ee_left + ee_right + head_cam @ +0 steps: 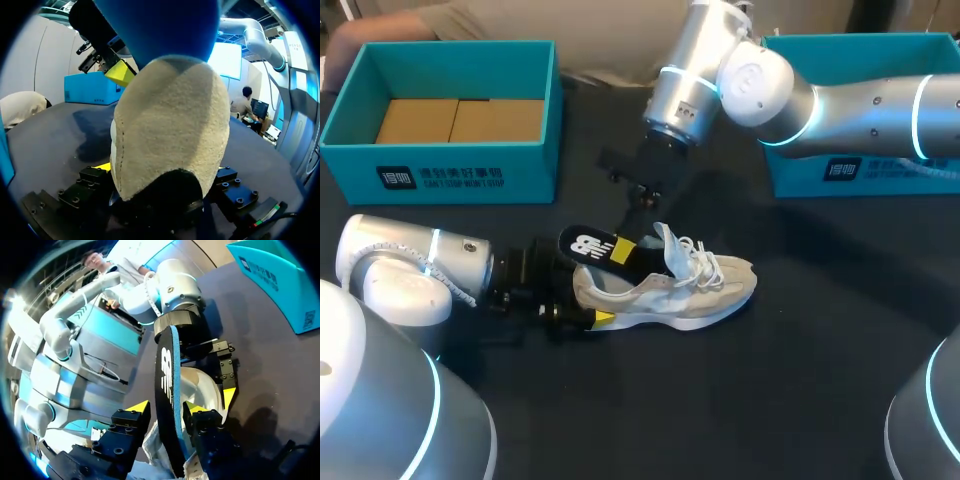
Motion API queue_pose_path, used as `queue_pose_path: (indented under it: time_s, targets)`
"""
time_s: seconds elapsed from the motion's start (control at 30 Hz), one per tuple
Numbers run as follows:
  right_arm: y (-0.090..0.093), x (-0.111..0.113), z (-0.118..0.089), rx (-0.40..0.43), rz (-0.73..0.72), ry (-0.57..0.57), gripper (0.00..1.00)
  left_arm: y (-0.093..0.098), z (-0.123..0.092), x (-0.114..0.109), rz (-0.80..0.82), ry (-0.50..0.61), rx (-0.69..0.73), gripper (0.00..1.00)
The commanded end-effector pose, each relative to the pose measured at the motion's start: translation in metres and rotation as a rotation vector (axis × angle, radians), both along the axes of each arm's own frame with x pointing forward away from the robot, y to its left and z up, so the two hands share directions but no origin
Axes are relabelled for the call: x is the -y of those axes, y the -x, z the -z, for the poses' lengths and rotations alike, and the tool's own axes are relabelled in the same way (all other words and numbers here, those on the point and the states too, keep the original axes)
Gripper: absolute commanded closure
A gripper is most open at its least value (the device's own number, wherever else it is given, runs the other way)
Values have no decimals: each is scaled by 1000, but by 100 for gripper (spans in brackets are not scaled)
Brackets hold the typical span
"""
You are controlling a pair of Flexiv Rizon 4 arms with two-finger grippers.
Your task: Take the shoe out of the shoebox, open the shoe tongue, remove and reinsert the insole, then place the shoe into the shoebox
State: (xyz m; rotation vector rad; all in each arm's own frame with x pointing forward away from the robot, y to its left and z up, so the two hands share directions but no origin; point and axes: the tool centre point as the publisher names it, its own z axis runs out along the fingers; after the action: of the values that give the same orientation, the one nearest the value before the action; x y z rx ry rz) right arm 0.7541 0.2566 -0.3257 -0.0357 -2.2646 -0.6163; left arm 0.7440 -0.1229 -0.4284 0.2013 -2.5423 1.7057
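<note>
Shoe [665, 285], light and soft-sided, is stood on the table [770, 400], its stiffer heel clamped in the left end effector [162, 187], while the thin, bendy insole [595, 244], partly inside, is pinched across its faces by the right end effector [167, 409], judged a sound hold.

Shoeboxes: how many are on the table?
2. The left shoebox sits open at the far left; the right shoebox is at the far right, partly behind my right arm.
</note>
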Motion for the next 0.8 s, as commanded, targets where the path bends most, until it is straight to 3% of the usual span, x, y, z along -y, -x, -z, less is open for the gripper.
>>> queue_pose_path:
  time_s: [0.03,0.3,0.33,0.37,0.63,0.8]
  targets:
    - [-1,-3,4,-10,-1,-5,60,0,4,1,-2,-4,0,100]
    - [-1,-8,6,-15,-6,-16,70,0,4,1,-2,-4,0,100]
    - [-1,-9,7,-17,-6,-17,76,0,4,1,-2,-4,0,100]
    - [0,-9,7,-18,-6,-17,100,0,4,1,-2,-4,0,100]
    - [0,-9,1,-46,-24,-17,100,0,4,1,-2,-4,0,100]
    - [-5,-9,-16,-19,16,-76,100,0,4,1,-2,-4,0,100]
